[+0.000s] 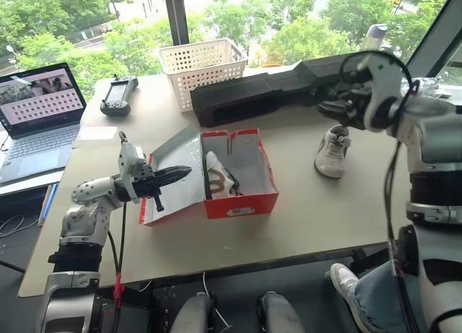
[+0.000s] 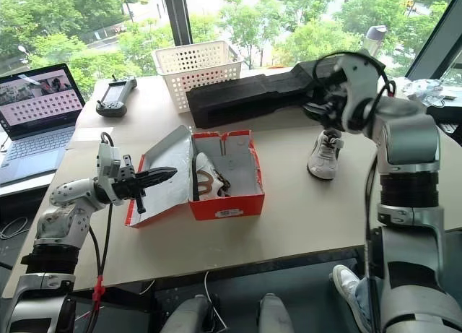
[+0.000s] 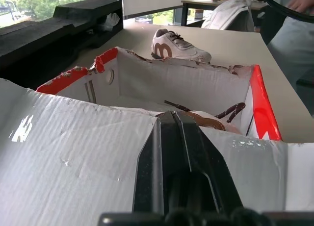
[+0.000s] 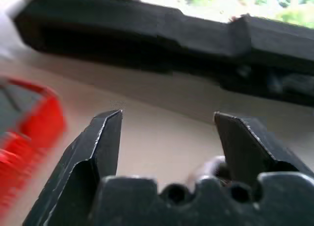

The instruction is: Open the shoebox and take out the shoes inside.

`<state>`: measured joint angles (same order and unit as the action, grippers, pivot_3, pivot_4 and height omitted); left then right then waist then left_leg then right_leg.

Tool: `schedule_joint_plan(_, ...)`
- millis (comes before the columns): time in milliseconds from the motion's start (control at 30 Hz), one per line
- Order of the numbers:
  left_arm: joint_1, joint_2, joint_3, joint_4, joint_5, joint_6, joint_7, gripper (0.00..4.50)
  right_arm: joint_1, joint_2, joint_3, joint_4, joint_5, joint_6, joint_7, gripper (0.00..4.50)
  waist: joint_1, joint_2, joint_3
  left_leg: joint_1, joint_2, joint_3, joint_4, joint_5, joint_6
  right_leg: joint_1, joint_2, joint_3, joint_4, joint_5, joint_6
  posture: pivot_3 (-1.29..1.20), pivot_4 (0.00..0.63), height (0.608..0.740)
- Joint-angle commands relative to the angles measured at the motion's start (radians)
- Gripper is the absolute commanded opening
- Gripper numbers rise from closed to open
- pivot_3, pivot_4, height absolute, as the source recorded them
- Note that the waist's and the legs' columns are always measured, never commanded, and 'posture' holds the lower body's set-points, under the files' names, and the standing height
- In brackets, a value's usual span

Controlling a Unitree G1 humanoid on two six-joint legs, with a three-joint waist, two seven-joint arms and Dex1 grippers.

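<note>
Left eye view: shoe [image 1: 333,152] stands below raised right hand [image 1: 345,104]

table [image 1: 310,203], shoebox [image 1: 242,203], shoe [image 1: 332,152], basket [image 1: 202,66]

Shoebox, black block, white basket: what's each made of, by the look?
Shoebox: cardboard, glossy red outside, plain white inside; its top edge is torn and ragged in the left wrist view.
Black block: probably foam, going by the matte, dull, slightly rough surface.
Basket: likely moulded plastic, smooth white, with regular rows of holes.
</note>
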<state>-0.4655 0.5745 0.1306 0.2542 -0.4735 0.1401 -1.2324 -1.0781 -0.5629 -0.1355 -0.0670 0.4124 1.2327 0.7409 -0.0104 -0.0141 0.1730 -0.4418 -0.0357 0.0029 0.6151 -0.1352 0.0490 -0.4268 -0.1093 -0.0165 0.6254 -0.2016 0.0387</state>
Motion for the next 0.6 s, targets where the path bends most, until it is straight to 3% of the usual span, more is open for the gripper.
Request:
schedule_joint_plan(33,-0.011,0.012,0.009,-0.008,-0.003,-0.011,-0.005,0.0,0.042,0.048,0.003,-0.084,0.132,0.215,0.012,4.45,0.008,0.0,0.0,0.0,0.0,0.0,0.0,-0.002,-0.003,0.0,-0.002,0.0,-0.001,0.0,0.0,0.0,0.15,0.737)
schedule_joint_plan(200,-0.014,0.01,0.002,0.002,0.002,-0.015,-0.008,0.0,0.064,0.071,0.077,-0.055,0.186,0.286,0.02,4.45,0.008,0.0,0.0,-0.006,-0.002,0.001,0.001,-0.003,-0.005,-0.004,-0.004,0.001,-0.002,0.002,-0.001,0.0,0.15,0.737)
schedule_joint_plan(600,-0.006,0.003,-0.003,0.005,0.007,-0.023,0.003,0.0,0.045,0.177,0.268,0.244,0.113,0.087,0.018,4.45,-0.007,0.0,0.0,-0.006,-0.001,0.003,0.001,0.001,0.002,-0.005,0.0,0.001,-0.001,0.003,0.002,0.0,0.15,0.737)
